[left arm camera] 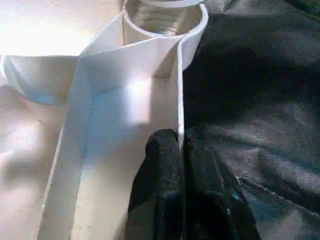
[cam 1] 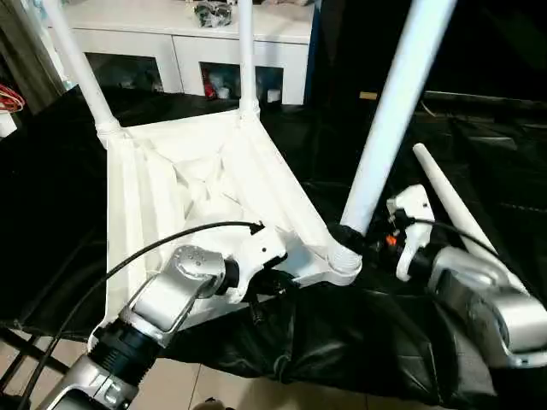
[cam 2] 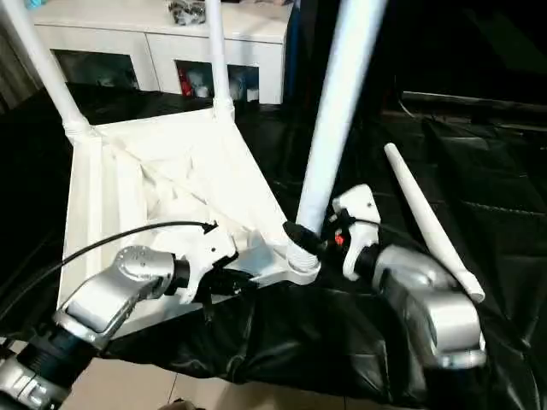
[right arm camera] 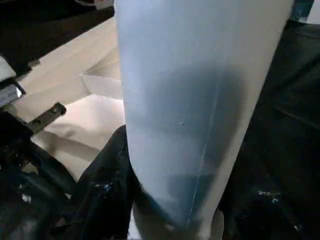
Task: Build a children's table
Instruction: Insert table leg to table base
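The children's table top (cam 1: pixel 162 196) lies upside down on a black cloth, ribbed underside up. Two white legs (cam 1: pixel 81 64) (cam 1: pixel 246 51) stand in its far corner sockets. A third leg (cam 1: pixel 389 120) stands in the near right socket (cam 1: pixel 342 260). My right gripper (cam 1: pixel 355 237) is shut around this leg just above the socket, and its black fingers (right arm camera: pixel 107 170) hug the tube. My left gripper (left arm camera: pixel 181 140) is shut on the top's thin side wall (left arm camera: pixel 179 90), close to that same socket. A loose fourth leg (cam 1: pixel 453 209) lies on the cloth to the right.
A white cabinet with glass doors (cam 1: pixel 179 43) stands behind the table. The black cloth (cam 1: pixel 342 342) hangs over the near edge above a pale floor (cam 1: pixel 214 384). A black cable (cam 1: pixel 171 239) arcs over my left forearm.
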